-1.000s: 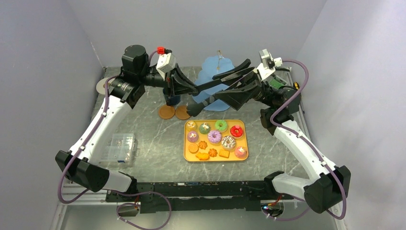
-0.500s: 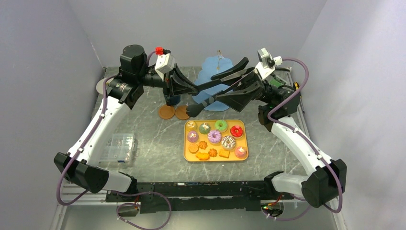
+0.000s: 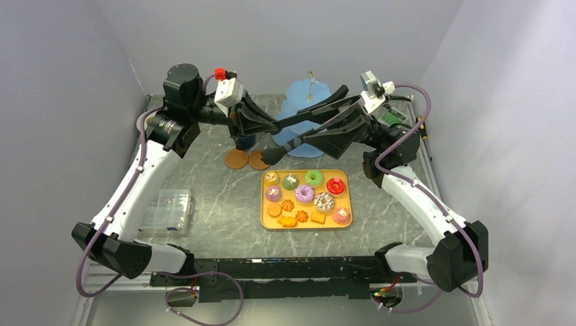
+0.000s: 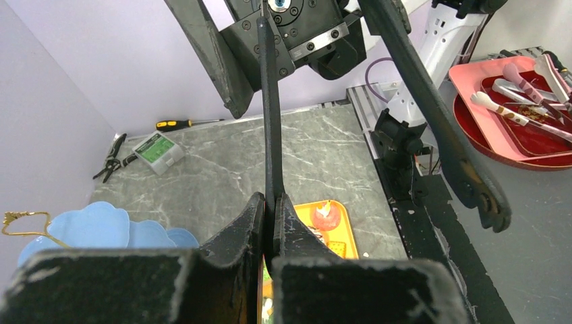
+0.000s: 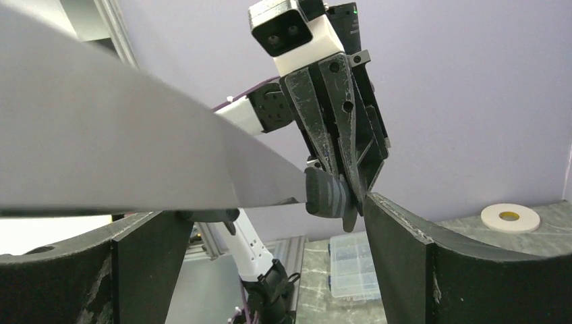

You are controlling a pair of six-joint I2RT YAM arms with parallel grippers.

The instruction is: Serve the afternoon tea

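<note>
Nearest me on the tabletop, the orange tray holds the doughnuts and biscuits in rows. All are unserved, within easy reach of either arm. A clear plastic box lies off to my left, out of the way.

Beyond the tray the two coasters sit side by side, bare and ready for mugs. The dark-blue mug stands just behind them, partly hidden under my left wrist.

Above all that, held well clear of the tabletop so nothing gets knocked, are the black tongs. My left pincer is clamped tight on one leg of them. My right pincer stands spread wide with the tongs running between its fingers — as far as I can tell, it presses on nothing. I judge this a handover: the left steadies the tool so the right can take a better grip for lifting the sweets.

Farthest back stands the light-blue stand — its visible tier bare.
</note>
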